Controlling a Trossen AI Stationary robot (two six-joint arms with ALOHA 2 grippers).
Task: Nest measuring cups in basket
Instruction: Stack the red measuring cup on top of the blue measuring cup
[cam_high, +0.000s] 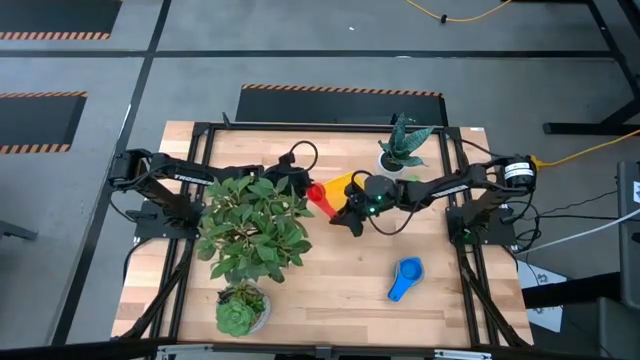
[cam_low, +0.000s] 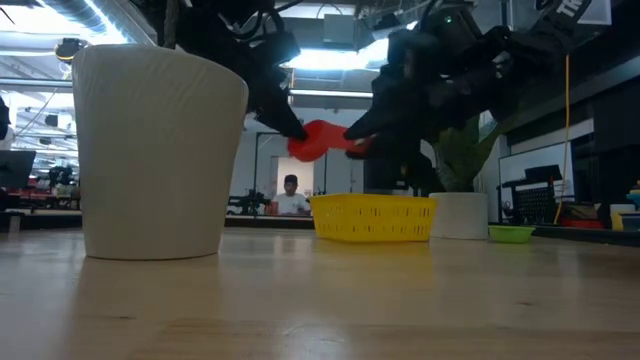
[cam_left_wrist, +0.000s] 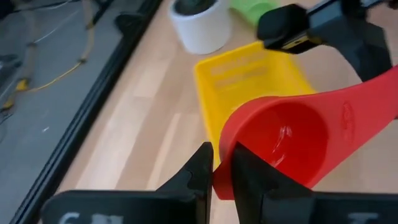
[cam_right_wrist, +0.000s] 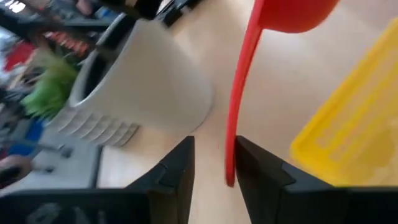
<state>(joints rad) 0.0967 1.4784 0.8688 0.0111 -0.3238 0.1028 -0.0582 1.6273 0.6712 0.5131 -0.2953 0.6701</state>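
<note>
On the left of the wooden counter (cam_high: 340, 290) a big leafy plant (cam_high: 255, 225) stands, and a smaller round green plant in a pot (cam_high: 240, 312) sits nearer the front edge. In the low view a smooth white pot (cam_low: 155, 150) fills the left side.

The left end effector (cam_left_wrist: 222, 165) reaches past the leafy plant toward the middle of the counter. Its fingers (cam_left_wrist: 200, 168) are pressed onto the rim of a red measuring cup (cam_left_wrist: 280, 143), pinching the bowl's wall between them. The red measuring cup is in the air, above the counter and just beside the yellow basket (cam_left_wrist: 249, 81); in the low view it hangs higher than the basket's rim and slightly to one side of it.

The right end effector (cam_right_wrist: 211, 158) comes in from the right and sits at the far end of the cup's flat handle. Its fingers (cam_right_wrist: 177, 165) stand a little apart on either side of the handle's tip, with a gap showing on one side; whether they press the handle cannot be told.

The basket rests on the counter near the middle, beside a spiky plant in a white pot (cam_high: 402, 148). A blue measuring cup (cam_high: 405, 277) lies alone on the counter toward the front right, well apart from the basket. A green measuring cup (cam_low: 511, 233) lies on the counter beyond the basket in the low view. A person (cam_low: 291, 197) sits in the room behind.
</note>
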